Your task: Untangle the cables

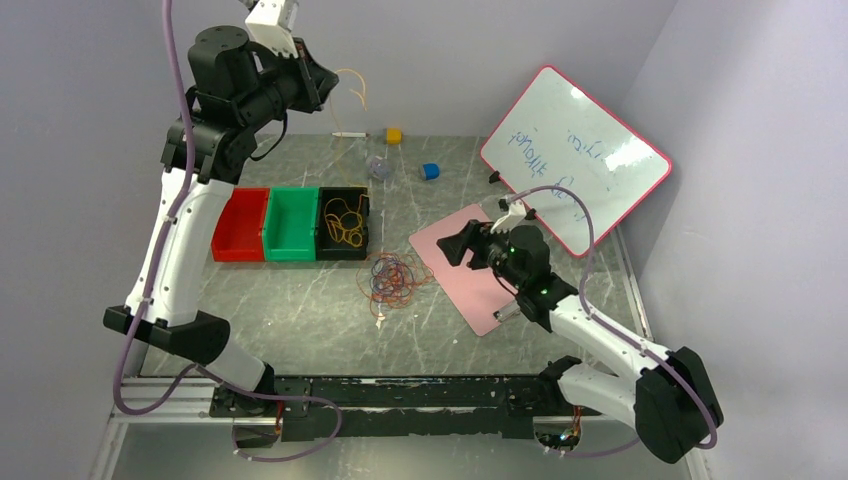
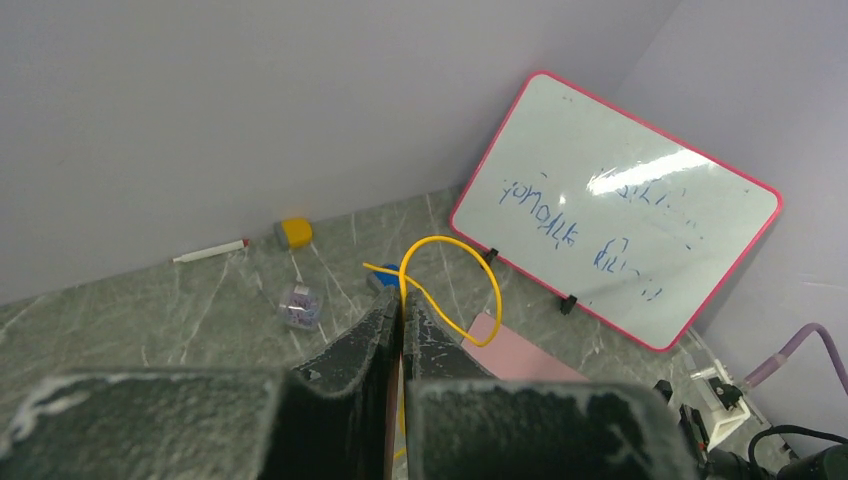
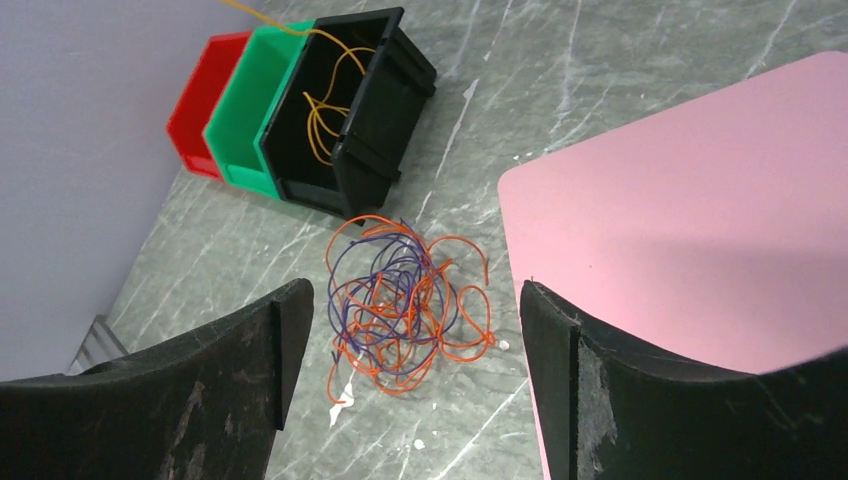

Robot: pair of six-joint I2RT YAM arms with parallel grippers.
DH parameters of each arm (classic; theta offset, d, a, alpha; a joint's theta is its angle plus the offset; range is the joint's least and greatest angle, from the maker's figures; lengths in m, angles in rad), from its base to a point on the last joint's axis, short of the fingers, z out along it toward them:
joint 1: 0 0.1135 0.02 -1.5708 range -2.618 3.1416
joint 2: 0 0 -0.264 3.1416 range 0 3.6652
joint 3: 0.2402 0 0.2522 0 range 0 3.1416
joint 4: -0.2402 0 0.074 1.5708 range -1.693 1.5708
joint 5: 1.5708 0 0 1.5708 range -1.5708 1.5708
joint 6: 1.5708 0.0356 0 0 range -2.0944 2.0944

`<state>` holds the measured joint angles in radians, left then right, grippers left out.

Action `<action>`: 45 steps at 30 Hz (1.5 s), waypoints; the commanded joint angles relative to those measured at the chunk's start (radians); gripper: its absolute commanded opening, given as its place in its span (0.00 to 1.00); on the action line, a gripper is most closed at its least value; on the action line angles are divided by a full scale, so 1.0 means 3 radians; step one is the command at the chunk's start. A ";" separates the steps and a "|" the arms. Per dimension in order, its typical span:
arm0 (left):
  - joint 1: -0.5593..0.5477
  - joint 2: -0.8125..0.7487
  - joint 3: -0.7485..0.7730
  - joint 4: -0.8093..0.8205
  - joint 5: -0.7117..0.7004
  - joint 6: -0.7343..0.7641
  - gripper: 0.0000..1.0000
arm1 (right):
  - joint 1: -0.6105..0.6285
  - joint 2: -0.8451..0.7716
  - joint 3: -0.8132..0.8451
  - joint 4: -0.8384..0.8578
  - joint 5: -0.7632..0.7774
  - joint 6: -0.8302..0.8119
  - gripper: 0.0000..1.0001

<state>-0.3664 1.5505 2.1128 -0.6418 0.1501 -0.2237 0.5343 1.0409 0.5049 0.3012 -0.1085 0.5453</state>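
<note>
Two colours, orange and dark blue, knot together in the tangle (image 1: 395, 275) just beside the black bin (image 1: 343, 250), at eight o'clock from my wide-open right gripper (image 1: 450, 247), the nearer arm. My left gripper (image 2: 402, 305), raised high, pinches the yellow cable (image 2: 445, 238), which trails down to that bin.

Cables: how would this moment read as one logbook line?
left jaws: shut on yellow cable, held high | cable tail: in black bin | right jaws: open, aimed at orange-blue tangle | tangle: untouched beside bin
</note>
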 commanded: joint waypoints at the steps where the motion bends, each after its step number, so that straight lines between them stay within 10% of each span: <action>1: -0.0052 0.0030 0.0236 -0.0095 0.0052 0.0115 0.07 | 0.0014 0.0048 0.0120 0.0017 0.0110 -0.0012 0.80; 29: -0.0151 -0.0032 0.0310 -0.0099 0.0042 0.0218 0.07 | 0.0311 0.0179 -0.0071 0.0641 -0.0134 -0.0191 0.80; 45: -0.0152 -0.0157 0.0315 0.0255 0.0280 0.0058 0.07 | 0.0702 0.0827 -0.0437 0.2114 0.0133 -0.0049 0.80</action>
<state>-0.4049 1.5249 2.1792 -0.6369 0.1795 -0.1822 0.7372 1.2537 0.3817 0.7448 -0.1123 0.5171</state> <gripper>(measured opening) 0.076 0.802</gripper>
